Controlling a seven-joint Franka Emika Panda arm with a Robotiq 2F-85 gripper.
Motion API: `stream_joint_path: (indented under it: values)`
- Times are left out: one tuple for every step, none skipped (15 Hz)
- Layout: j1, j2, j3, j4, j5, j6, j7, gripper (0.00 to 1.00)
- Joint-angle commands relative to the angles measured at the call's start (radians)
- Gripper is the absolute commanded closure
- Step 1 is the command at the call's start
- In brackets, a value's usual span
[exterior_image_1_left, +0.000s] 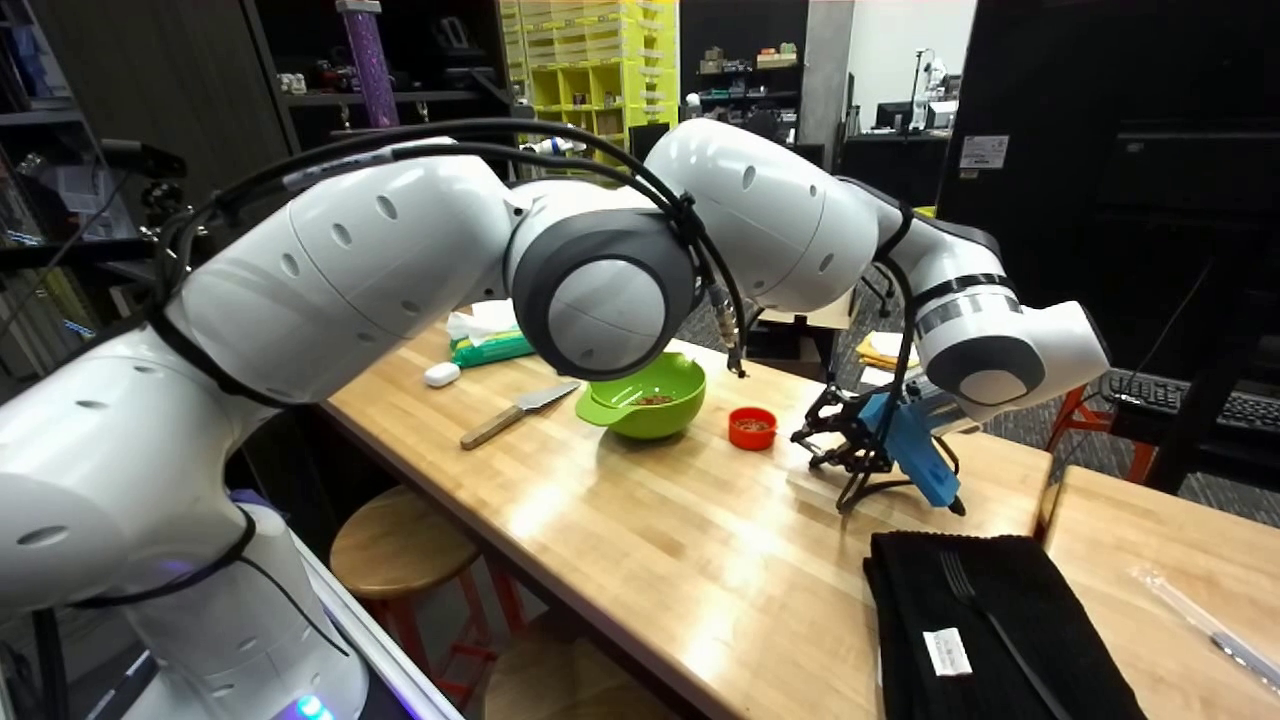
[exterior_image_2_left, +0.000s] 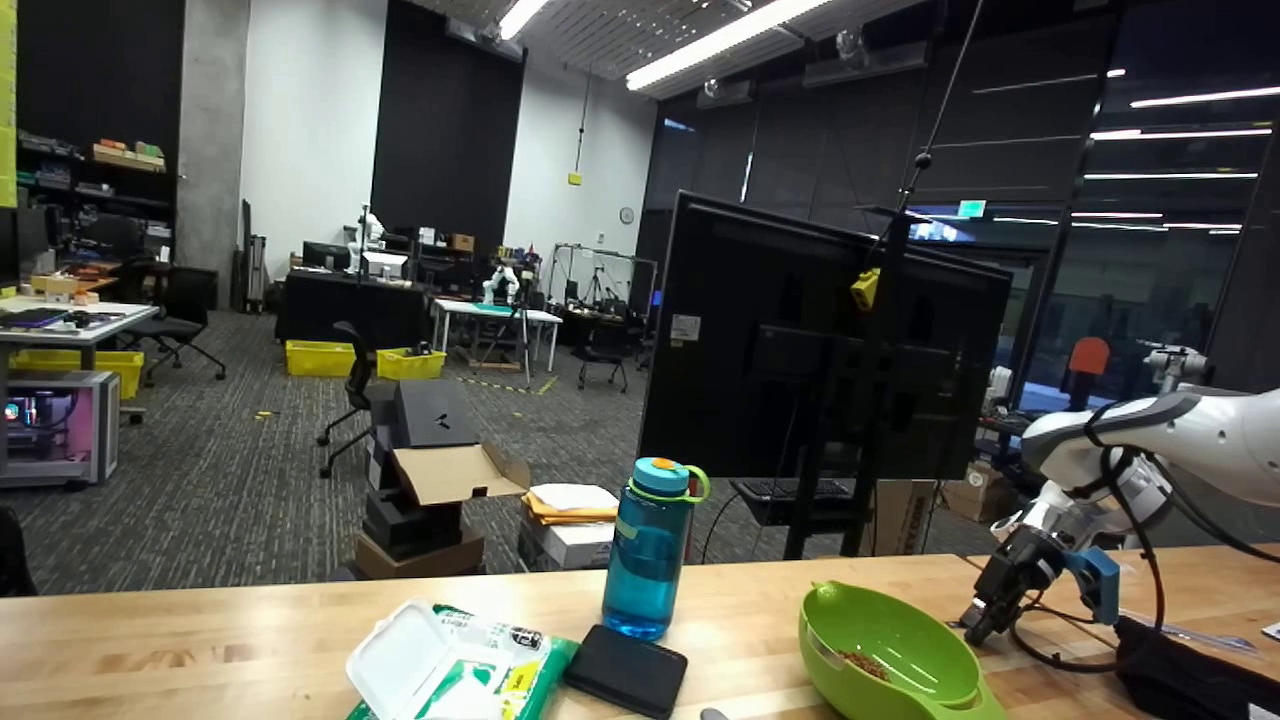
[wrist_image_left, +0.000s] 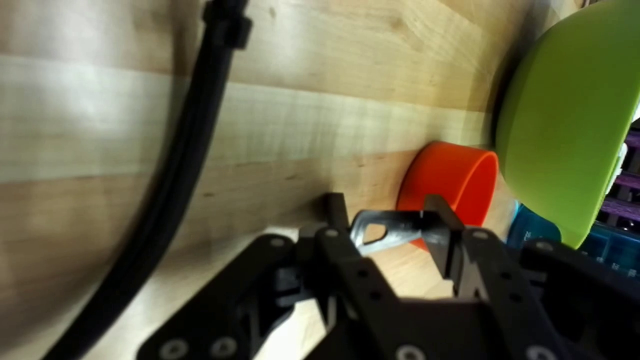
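Fingers (wrist_image_left: 336, 212) part-way apart, silvery holed piece (wrist_image_left: 403, 228) between them, cannot tell if gripped; red cup (wrist_image_left: 435, 175) just beyond

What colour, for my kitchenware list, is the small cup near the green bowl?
The small cup is red, tinged orange; the wrist view shows it best.

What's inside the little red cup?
In an exterior view, small brownish bits lie inside the red cup. They're too tiny here to say what they are. The cup's bottom beneath them is covered, and its near wall hides some of the inside.
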Motion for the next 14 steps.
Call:
stream_joint_path:
  values:
    - [-0.005,0.013,0.009,0.008,0.007,-0.012,-0.010,0.60]
    - [-0.004,0.014,0.009,0.010,0.008,-0.013,-0.010,0.63]
    - [-0.005,0.012,0.009,0.008,0.007,-0.015,-0.011,0.67]
    - [-0.004,0.012,0.010,0.009,0.008,-0.019,-0.011,0.75]
    - [-0.005,0.012,0.011,0.012,0.009,-0.027,-0.011,0.81]
    - [-0.005,0.011,0.012,0.013,0.012,-0.034,-0.011,0.86]
    - [-0.005,0.013,0.012,0.015,0.012,-0.035,-0.011,0.86]
    - [-0.005,0.011,0.012,0.013,0.015,-0.042,-0.012,0.87]
    - [-0.005,0.011,0.013,0.014,0.020,-0.047,-0.012,0.89]
    - [-0.004,0.014,0.013,0.017,0.022,-0.050,-0.013,0.90]
    - [-0.004,0.012,0.013,0.013,0.023,-0.053,-0.013,0.93]
    - [-0.004,0.013,0.013,0.014,0.025,-0.057,-0.014,0.93]
    - [-0.004,0.014,0.013,0.016,0.027,-0.059,-0.015,0.93]
    - [-0.004,0.013,0.012,0.013,0.027,-0.059,-0.015,0.93]
